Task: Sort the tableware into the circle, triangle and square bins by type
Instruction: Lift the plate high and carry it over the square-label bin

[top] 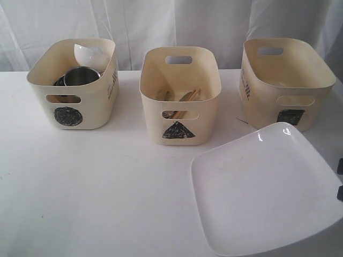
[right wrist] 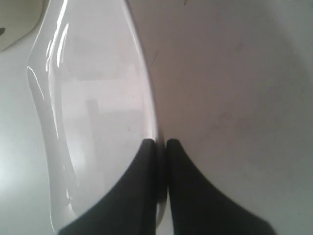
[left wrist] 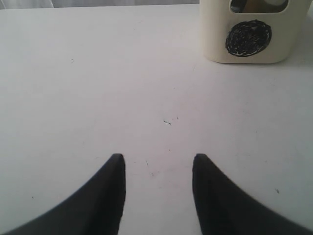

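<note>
A large white squarish plate [top: 265, 187] is tilted up off the table at the front right, in front of the square bin [top: 284, 80]. My right gripper [right wrist: 160, 143] is shut on the plate's rim [right wrist: 98, 112], one finger on each face. In the exterior view only a dark bit of that gripper [top: 340, 179] shows at the right edge. The circle bin [top: 75, 83] holds a steel mug [top: 81, 76] and a small white bowl [top: 90, 55]. Wooden chopsticks [top: 179, 97] lie in the triangle bin [top: 180, 93]. My left gripper [left wrist: 159, 157] hangs open over bare table, short of the circle bin [left wrist: 249, 32].
The three cream bins stand in a row along the back of the white table [top: 96, 193]. A white curtain [top: 171, 21] hangs behind them. Bare table stretches across the front left and middle.
</note>
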